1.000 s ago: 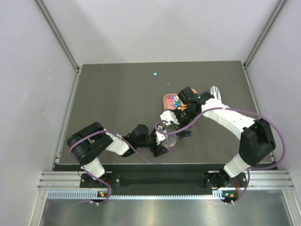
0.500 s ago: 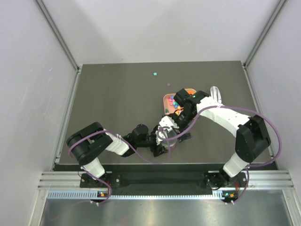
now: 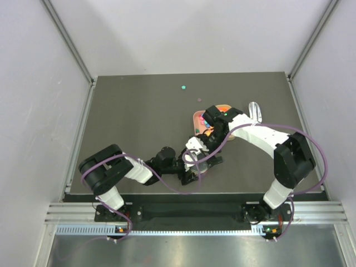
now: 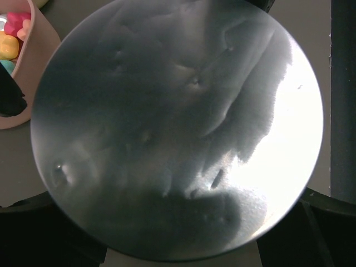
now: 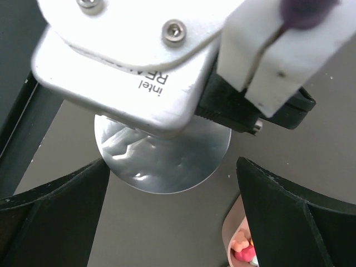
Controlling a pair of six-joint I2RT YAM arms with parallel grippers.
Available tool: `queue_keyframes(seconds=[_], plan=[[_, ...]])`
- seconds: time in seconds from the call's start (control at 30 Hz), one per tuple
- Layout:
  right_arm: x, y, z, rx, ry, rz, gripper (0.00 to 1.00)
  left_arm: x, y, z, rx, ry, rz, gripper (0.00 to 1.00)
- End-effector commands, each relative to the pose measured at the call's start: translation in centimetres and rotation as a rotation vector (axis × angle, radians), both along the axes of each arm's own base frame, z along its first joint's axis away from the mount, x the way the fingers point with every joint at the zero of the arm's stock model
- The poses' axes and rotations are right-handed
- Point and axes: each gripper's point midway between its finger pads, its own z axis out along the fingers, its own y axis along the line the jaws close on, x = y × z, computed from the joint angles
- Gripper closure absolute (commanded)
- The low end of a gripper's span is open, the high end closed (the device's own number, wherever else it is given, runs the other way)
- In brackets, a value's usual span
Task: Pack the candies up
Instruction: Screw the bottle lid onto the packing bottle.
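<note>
The left hand [image 3: 192, 166] stands wide around a shiny round silver disc [image 4: 178, 128]; whether it grips, I cannot tell. The right hand [image 5: 172, 167], open and empty, hangs beside the pink bowl [image 4: 30, 97], over that disc. That leaves the tiny bright candies [image 4: 10, 41] in the bowl, unpacked.

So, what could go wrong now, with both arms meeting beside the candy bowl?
1. The right tool hangs open directly over the left arm's wrist camera; going lower could strike it.
2. The pink bowl of candies sits close beside the silver disc; a sideways move might tip it.
3. Some loose candies already lie on the table; more could scatter.
</note>
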Motion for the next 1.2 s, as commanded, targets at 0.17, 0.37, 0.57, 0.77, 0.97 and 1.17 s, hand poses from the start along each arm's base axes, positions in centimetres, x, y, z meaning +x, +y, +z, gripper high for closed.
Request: queue_keyframes(seconds=[0.17, 0.37, 0.57, 0.77, 0.97, 1.17], plan=[[0.4, 2.0, 1.4, 0.074, -0.016, 0.009, 0.09, 0.5, 0.1, 0.3, -0.008, -0.033, 0.006, 0.12], [0.2, 2.1, 1.3, 0.053, 0.014, -0.015, 0.26, 0.6, 0.0, 0.4, -0.01, -0.031, 0.009, 0.12], [-0.6, 1.8, 1.7, 0.035, 0.048, -0.079, 0.28, 0.4, -0.1, 0.3, -0.007, -0.014, 0.001, 0.13], [-1.4, 2.0, 2.1, 0.027, 0.076, -0.151, 0.3, 0.6, -0.5, 0.4, -0.008, -0.008, 0.003, 0.13], [-2.8, 1.8, 1.9, 0.008, 0.11, -0.222, 0.32, 0.9, -0.8, 0.5, -0.006, -0.005, 0.005, 0.13], [-4.6, 1.5, 1.1, -0.013, 0.129, -0.254, 0.32, 0.9, -0.8, 0.5, -0.005, -0.008, 0.003, 0.13]])
